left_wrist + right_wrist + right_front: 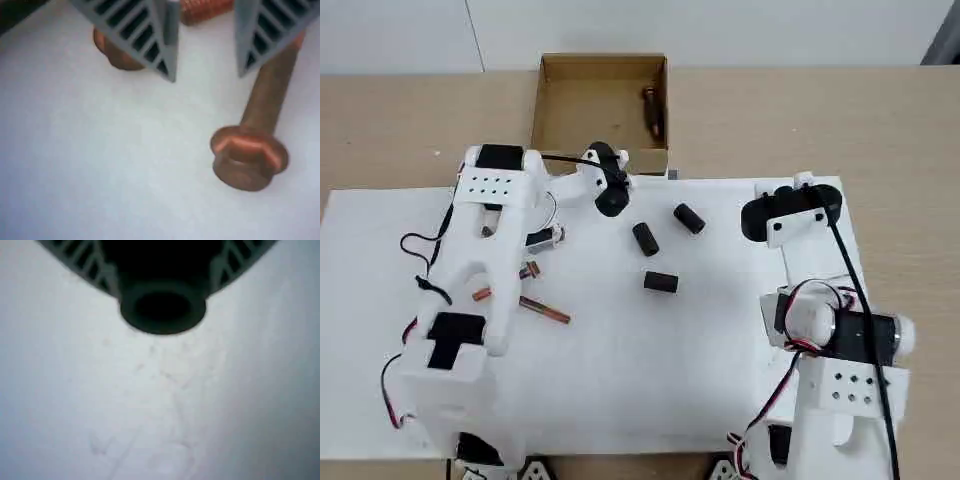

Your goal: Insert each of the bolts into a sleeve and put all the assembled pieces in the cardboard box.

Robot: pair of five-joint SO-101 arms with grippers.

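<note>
With my left gripper [206,67] holding its fingers apart above the stiff, slick bolt [251,156], I judged mid-shank the best pinch, while my right gripper [162,262] clamped a sleeve [162,307].

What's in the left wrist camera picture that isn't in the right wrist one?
Left wrist view: a copper bolt with a flanged head lying on the white sheet, a second bolt partly behind one of the fingers, and the left claw open with nothing in it.
Right wrist view: the right claw shut on a black sleeve, whose hollow end faces the camera.
Both: the white sheet underneath and grey ribbed fingers at the edge of the picture.
</note>
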